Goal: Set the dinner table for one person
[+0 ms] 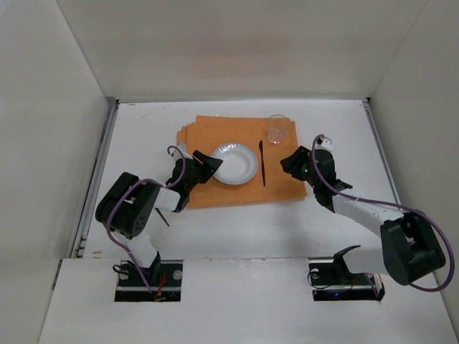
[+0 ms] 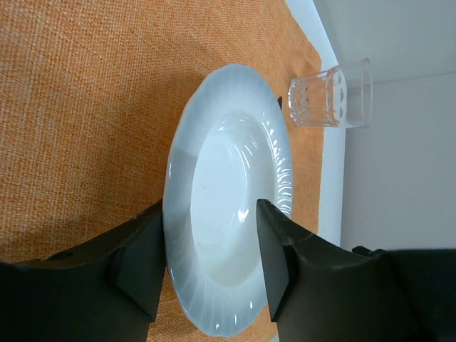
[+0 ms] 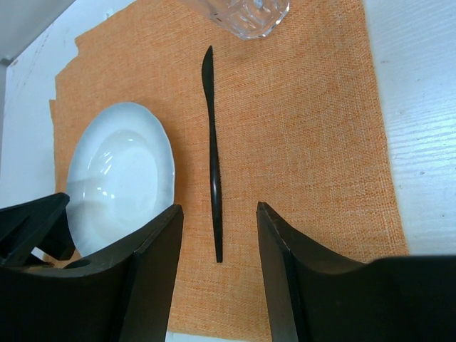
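The white dinner table [image 1: 215, 229] carries an orange cloth mat [image 1: 237, 136]. On the mat lie a white ribbed plate [image 1: 235, 163], a black knife [image 1: 262, 163] to its right, and a clear glass [image 1: 278, 129] at the far right corner. My left gripper [image 1: 206, 166] is open at the plate's left rim. In the left wrist view the plate [image 2: 228, 178] sits between its spread fingers [image 2: 142, 263]. My right gripper [image 1: 288, 162] is open and empty just right of the knife. In the right wrist view the knife [image 3: 212, 164] lies ahead between its fingers [image 3: 153, 271].
A thin black utensil [image 1: 163, 216] lies on the table by the left forearm, off the mat's near left corner. White walls enclose the table at the back and sides. Metal rails [image 1: 97, 179] run along the side edges.
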### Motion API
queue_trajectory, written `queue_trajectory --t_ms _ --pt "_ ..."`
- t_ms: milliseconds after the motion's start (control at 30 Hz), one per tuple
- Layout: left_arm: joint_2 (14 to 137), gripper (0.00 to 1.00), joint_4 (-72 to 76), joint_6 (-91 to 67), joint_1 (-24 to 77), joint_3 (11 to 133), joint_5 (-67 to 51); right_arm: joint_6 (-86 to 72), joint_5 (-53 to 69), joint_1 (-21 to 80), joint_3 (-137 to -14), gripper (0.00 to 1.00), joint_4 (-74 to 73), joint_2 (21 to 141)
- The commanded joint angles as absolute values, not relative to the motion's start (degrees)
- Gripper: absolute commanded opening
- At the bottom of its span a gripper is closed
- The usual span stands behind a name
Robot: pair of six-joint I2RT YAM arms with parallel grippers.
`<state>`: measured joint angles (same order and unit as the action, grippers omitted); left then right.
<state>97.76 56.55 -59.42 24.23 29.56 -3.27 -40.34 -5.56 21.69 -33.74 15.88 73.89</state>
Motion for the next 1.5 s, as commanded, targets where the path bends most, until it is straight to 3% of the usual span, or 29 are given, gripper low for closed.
queue_trajectory --t_ms 0,233,400,567,633,733,967,1133,1467 --pt "93.96 0.49 60.65 -58.28 23.68 28.30 -1.58 -40.08 -5.89 21.58 -34.01 0.52 18.72 73.39" --pt "76.93 0.58 43.63 -48.44 22.98 25.75 4.47 -40.52 -5.27 21.58 -34.01 0.52 19.07 73.74" --pt "60.76 0.57 17.11 -40.88 22.81 28.03 17.72 -40.61 -5.19 21.93 -34.01 0.50 19.07 73.57" --pt "51.69 0.42 -6.38 -40.34 22.19 29.53 34.86 -40.69 -3.78 22.72 -34.28 0.21 18.99 72.77" --pt "50.89 0.36 -11.67 -40.60 21.40 29.36 37.70 -40.96 -3.60 23.07 -34.37 0.16 18.90 72.69" --pt "52.11 0.32 -16.60 -42.01 20.26 29.00 36.83 -40.96 -3.43 23.42 -34.54 0.18 18.90 72.86" --pt "55.89 0.30 -21.44 -44.21 20.61 28.92 37.44 -40.96 -3.34 23.51 -34.10 0.32 19.07 71.98" --pt "58.61 0.29 -24.43 -47.28 20.79 28.57 40.08 -41.22 -3.34 23.51 -33.93 0.33 19.07 71.46" --pt "61.43 0.24 -16.27 -47.99 17.10 24.35 34.11 -41.22 -3.34 23.51 -33.93 0.33 19.07 71.98"
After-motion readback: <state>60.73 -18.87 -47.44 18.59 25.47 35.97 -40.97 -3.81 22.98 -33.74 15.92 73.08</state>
